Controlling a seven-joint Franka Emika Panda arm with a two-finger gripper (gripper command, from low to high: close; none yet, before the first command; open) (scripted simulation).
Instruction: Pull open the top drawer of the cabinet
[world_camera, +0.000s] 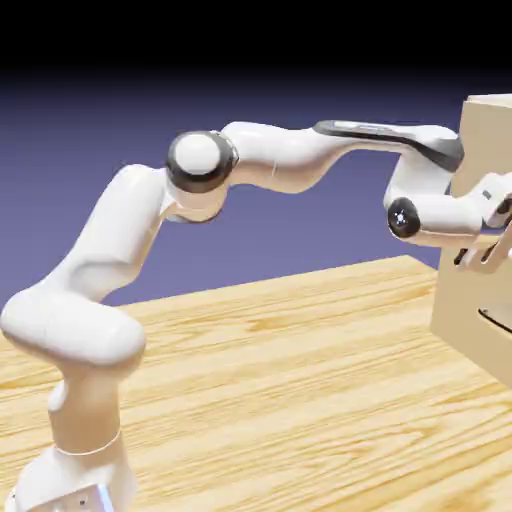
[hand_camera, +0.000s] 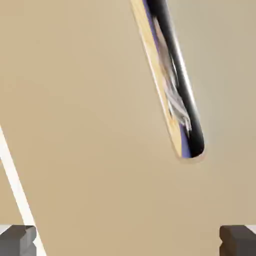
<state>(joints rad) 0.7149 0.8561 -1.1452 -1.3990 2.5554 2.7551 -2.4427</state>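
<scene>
Hand view: the jaws (hand_camera: 128, 241) stand wide apart before the pale beige drawer front (hand_camera: 100, 125); we're lining up, and the shiny dark bar handle (hand_camera: 184, 82) needs centring between them next.

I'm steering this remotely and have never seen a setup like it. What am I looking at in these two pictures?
This is a simulated white robot arm with a two-finger gripper. The exterior view comes from a fixed camera: the arm reaches over a wood-grained table to a beige cabinet, partly cut off by the picture's edge.

The hand view looks along the gripper: the grey tips at the bottom corners stand wide apart, with nothing held between them. Ahead is a flat beige front with a dark, shiny handle; I can't tell for certain which drawer it belongs to.
</scene>
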